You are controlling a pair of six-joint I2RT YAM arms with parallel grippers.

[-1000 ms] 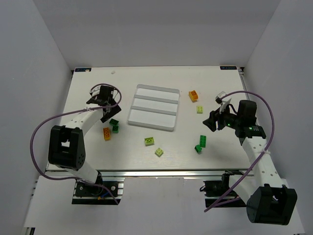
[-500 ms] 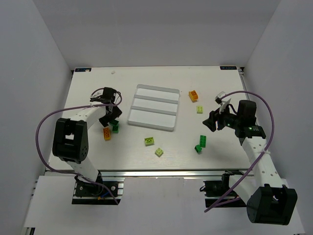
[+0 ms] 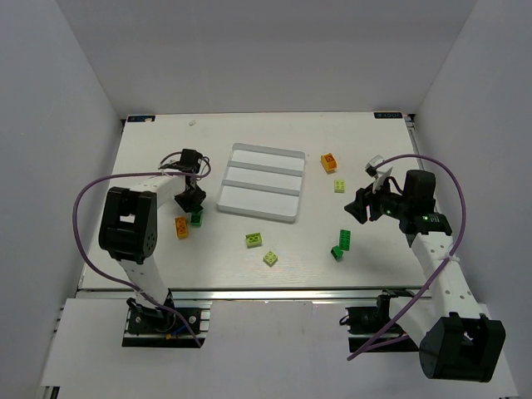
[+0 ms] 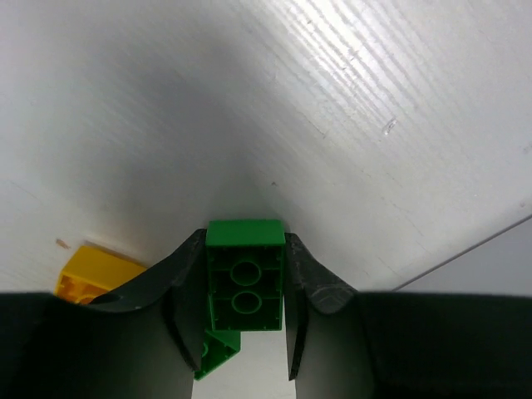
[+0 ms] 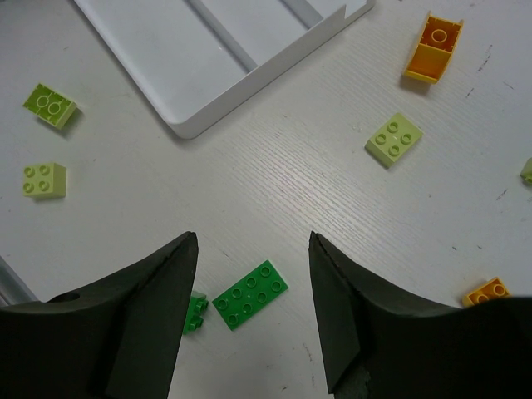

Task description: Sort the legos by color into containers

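The left pincer (image 3: 192, 202) sits low over the white worktop (image 3: 208, 270), just left of the white rectangular plastic tray (image 3: 270, 150) with its three long narrow compartments. In the left wrist view its two black fingers (image 4: 187, 274) are drawn in narrow on a dark green studded plastic brick (image 4: 245, 287), whose hollow underside faces the camera; whether this brick is clear of the worktop cannot be told. A second dark green piece (image 4: 218, 356) shows just under it, and an orange plastic brick (image 4: 90, 278) lies near on the left.

The right pincer (image 5: 253, 249) hangs wide apart with nothing in it, above a flat dark green plate (image 5: 251, 295) and a small dark green block (image 5: 196, 312) just beside that plate. An orange hollow brick (image 3: 329, 162) and a pale yellow-green square brick (image 3: 340, 185) lie right of the tray, apart from it. Two more pale yellow-green bricks (image 3: 254, 240) lie on the worktop on the near side of the tray
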